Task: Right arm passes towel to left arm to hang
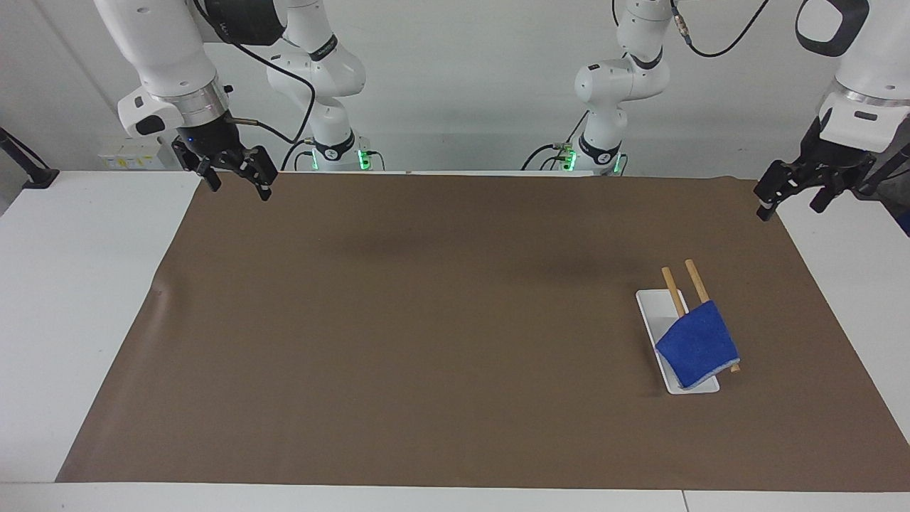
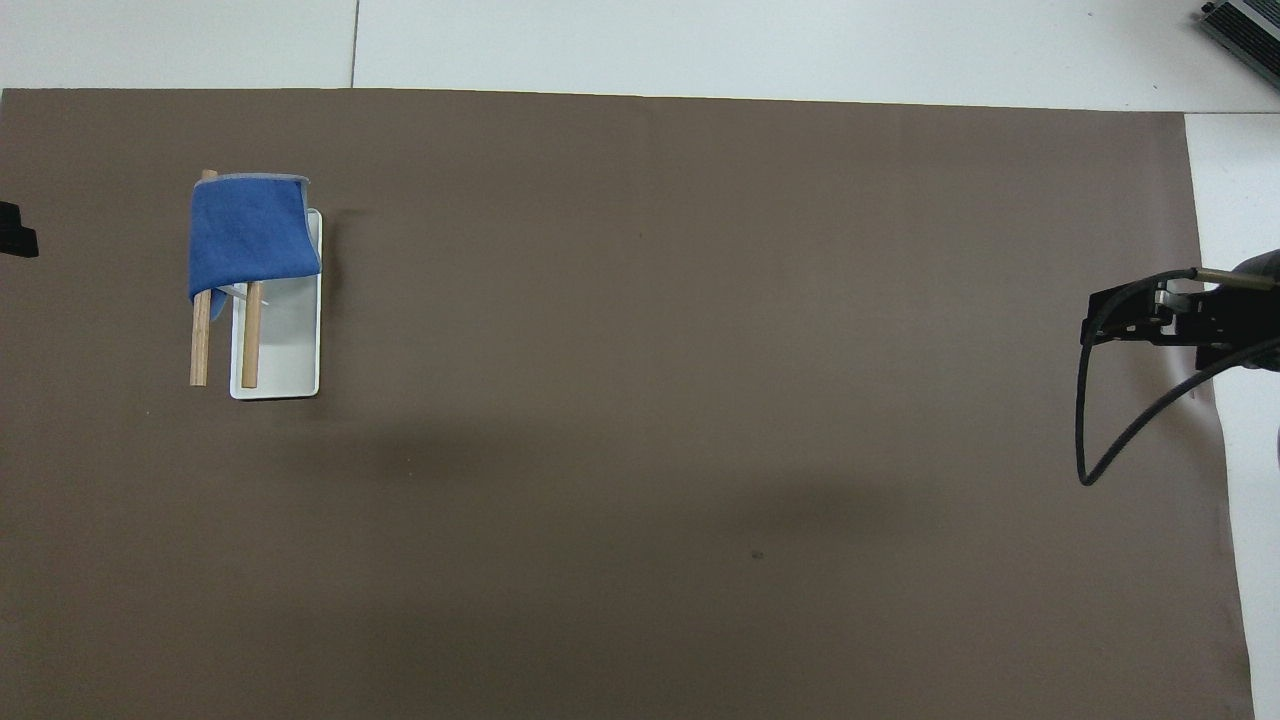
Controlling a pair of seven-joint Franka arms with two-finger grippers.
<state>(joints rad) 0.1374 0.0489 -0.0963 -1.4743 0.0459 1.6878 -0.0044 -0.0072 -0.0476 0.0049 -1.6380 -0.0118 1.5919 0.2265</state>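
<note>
The blue towel (image 1: pixel 698 345) (image 2: pixel 250 232) hangs draped over the two wooden bars (image 1: pixel 693 279) of a small rack with a white base (image 1: pixel 652 304), toward the left arm's end of the table. No gripper touches it. My left gripper (image 1: pixel 789 206) hovers open and empty over the brown mat's edge at that end. My right gripper (image 1: pixel 239 190) (image 2: pixel 1095 320) waits open and empty over the mat's edge at the right arm's end.
The brown mat (image 1: pixel 426 320) covers most of the white table (image 1: pixel 71 284). A black cable loop (image 2: pixel 1090 440) hangs from the right wrist. A black clamp (image 1: pixel 28 171) sits at the table corner by the right arm.
</note>
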